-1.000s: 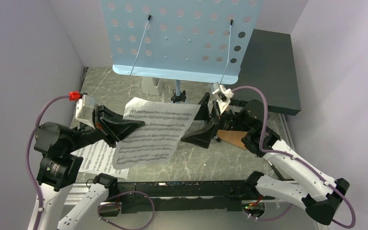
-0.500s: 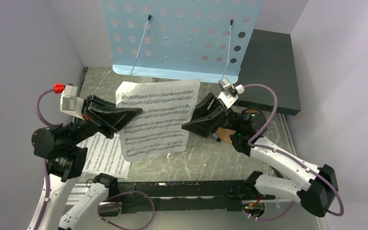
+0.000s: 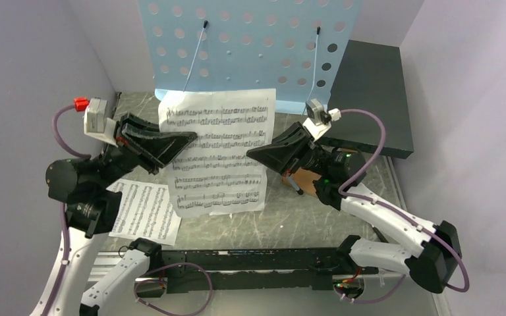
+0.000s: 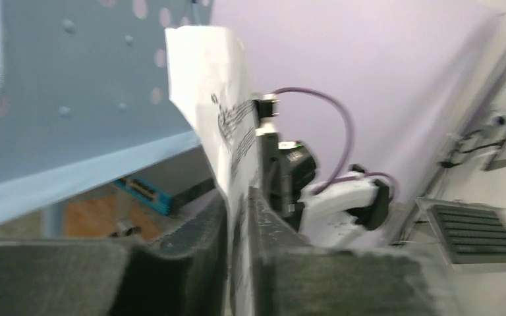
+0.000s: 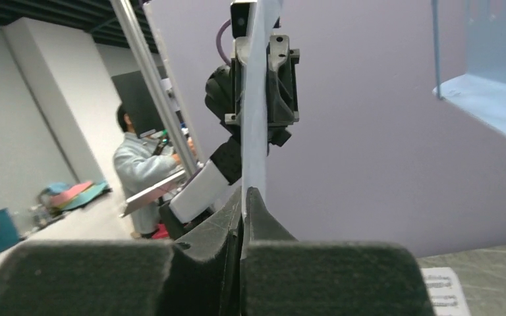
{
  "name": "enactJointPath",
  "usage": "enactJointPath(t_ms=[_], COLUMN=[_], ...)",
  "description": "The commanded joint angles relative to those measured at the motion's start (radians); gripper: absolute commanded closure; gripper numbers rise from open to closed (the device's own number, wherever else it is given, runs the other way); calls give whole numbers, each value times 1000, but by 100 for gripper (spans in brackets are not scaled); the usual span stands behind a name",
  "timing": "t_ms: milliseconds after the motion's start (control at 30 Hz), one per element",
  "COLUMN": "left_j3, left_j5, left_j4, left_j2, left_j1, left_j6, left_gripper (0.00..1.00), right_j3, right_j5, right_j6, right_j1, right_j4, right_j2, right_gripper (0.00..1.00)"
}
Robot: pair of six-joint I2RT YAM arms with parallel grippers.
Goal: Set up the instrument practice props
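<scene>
**Page held by the right arm at the stand**

Top view: sheet-music page (image 3: 217,158) hangs upright just in front of the music stand (image 3: 250,52), its top edge overlapping the stand's lower lip. Left tool (image 3: 186,139) is opening around its left edge, right tool (image 3: 255,153) pinches its right edge. Second page (image 3: 141,210) lies flat on the table (image 3: 250,227), near-left of the stand.
Left wrist: fingers opening around the paper, stand behind.
Right wrist: paper seen edge-on, clamped.
</scene>
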Motion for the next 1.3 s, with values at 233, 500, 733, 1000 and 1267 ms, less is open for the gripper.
enactJointPath(t_ms=[233,500,733,1000,1267], left_j3=[415,718,844,677,664], left_j5=[-354,-484,-566,-457,-350], left_j4=[-694,-822,-967,-768,-642], left_j2=[177,319,438,405,448], left_j1=[-1,-1,-1,-1,-1], left_j6=[207,236,272,199,177], left_gripper=[2,2,12,23,34], right_j3=[369,807,860,892,900], right_j5=[326,505,521,535,562], right_j6=[-390,-548,-640,-777,-856], right_j1=[-3,-16,-28,-28,-28], right_j4=[-707,-1111,-1152,-1175,-1183], right_j2=[-137,-2,37,41,45], right_gripper=[100,100,100,100,100])
